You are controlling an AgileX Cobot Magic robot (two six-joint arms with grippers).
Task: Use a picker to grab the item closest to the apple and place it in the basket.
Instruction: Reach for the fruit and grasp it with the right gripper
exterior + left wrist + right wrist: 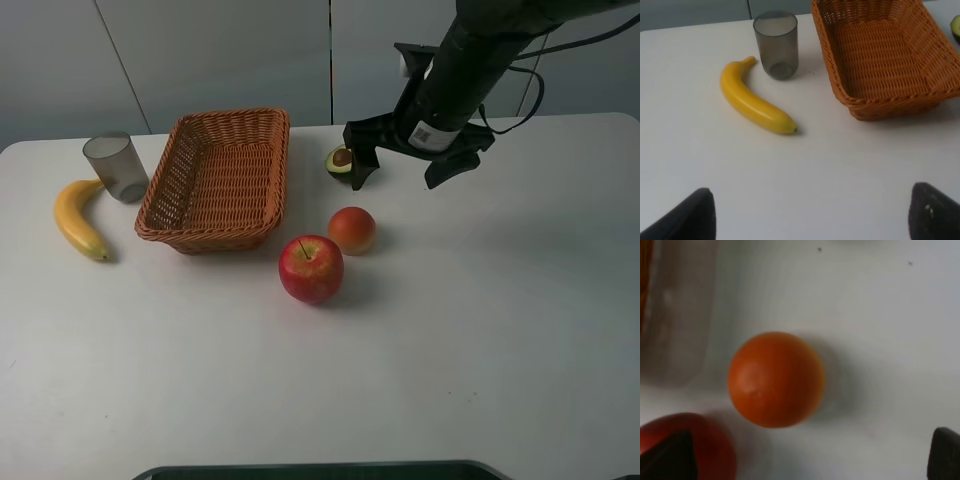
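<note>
The white table point(500, 330) is taken in first, with the woven basket point(215, 175) lying empty on its left half. Above the table the right gripper point(398, 178) is held with its jaws spread wide and nothing between them. The apple point(311, 269) is found near the middle. The orange point(352, 230), resting on the table just beside it and apart from the basket, is judged to be the closest item.

For a clean pick, the spread jaws are best lowered centred over the orange. The gap between the two fruits looks narrow, so the finger on the apple's side should be kept clear of the apple. A smooth round fruit is likely to roll, so a grip across its widest part is advised.

The left gripper point(812, 215) is seen only in its own wrist view, spread and empty, near the banana point(756, 102) and the grey cup point(776, 45). In the right wrist view the apple is cut off behind a dark finger. The avocado point(340, 161) is partly covered by the right gripper.
</note>
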